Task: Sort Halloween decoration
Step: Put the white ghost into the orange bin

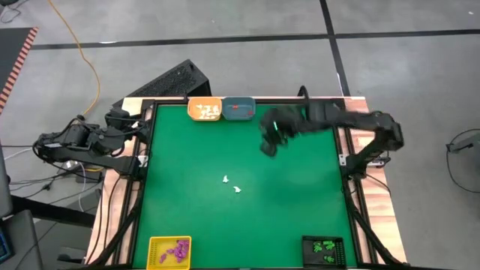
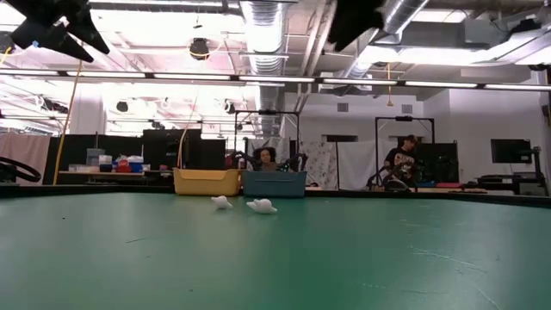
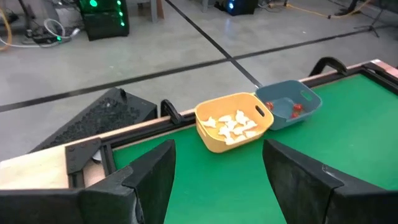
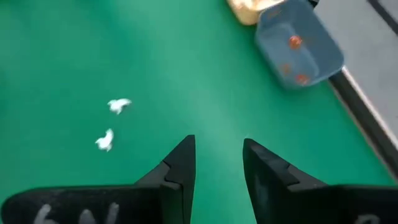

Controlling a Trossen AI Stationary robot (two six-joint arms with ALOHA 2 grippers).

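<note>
Hovering above the far right part of the green table (image 1: 300, 217), the right pincer (image 4: 217, 158) hangs with its two dark fingers parted and nothing between them. Two small white trinkets (image 1: 231, 184) lie on the bare green surface near the table's middle, close to each other but not touching; they sit well apart from the right pincer, to its left and nearer the near edge. In the right wrist view both white pieces (image 4: 112, 123) show out on the green cloth, clear of the fingers. In the low view they (image 2: 244, 204) rest on the table in front of the two far trays.

At the far edge stand two trays side by side: the orange tray (image 1: 204, 109) holds a heap of white trinkets (image 3: 233, 126), and the blue tray (image 1: 238, 109) just to its right holds a few orange-red pieces (image 3: 296, 108). At the near left corner the yellow tray (image 1: 169, 250) carries purple trinkets (image 1: 178, 250); at the near right corner the black tray (image 1: 325, 250) carries green ones (image 1: 324, 247).

The left pincer (image 3: 217, 168) waits off the table's far left corner, its fingers partly open and empty
</note>
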